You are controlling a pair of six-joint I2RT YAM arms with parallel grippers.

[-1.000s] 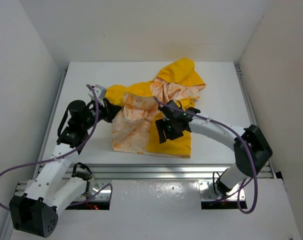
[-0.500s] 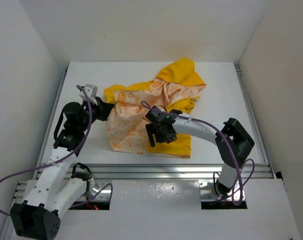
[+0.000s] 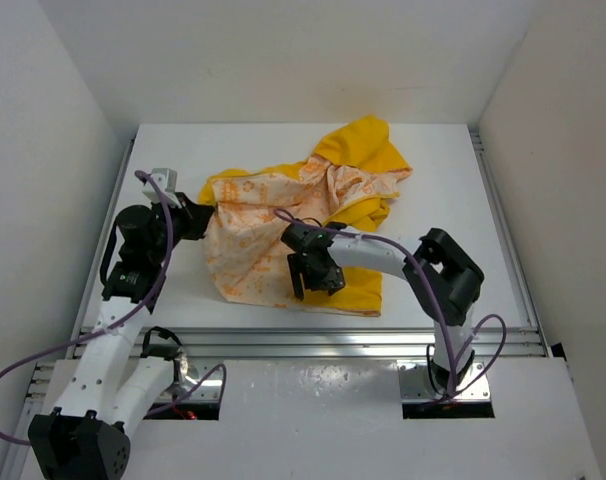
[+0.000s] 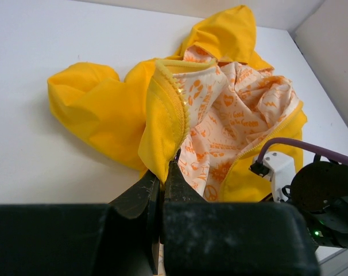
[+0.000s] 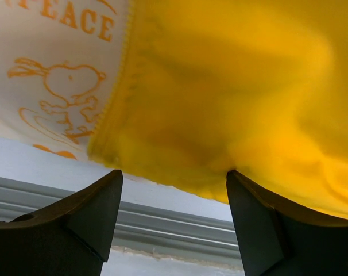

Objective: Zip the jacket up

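— Both arms have swung leftward over the last second. The left gripper (image 3: 196,217) has drawn back toward the left edge of the table (image 3: 438,180), and the right gripper (image 3: 309,273) has slid left and a little toward the near edge.

— And the jacket (image 3: 358,285)?

— It has been dragged out wider on its left side. More of the white, orange-printed lining (image 3: 248,262) lies open than before, and its left border now sits closer to the left edge. The hood (image 3: 368,145) has stayed put near the far edge, right of the middle.

— Is the left hand gripping anything?

— Yes. In its wrist view the fingers are pressed together on the yellow front edge of the cloth, which stands up out of them in a fold.

— What about the right one?

— Its fingers are spread wide apart. They sit at the yellow hem, just beside the seam where the lining begins, with the metal rail (image 5: 162,230) of the near edge below. Whether they touch the fabric, I cannot tell.

— So the garment isn't closed?

— No, it lies open across the middle of the worktop.
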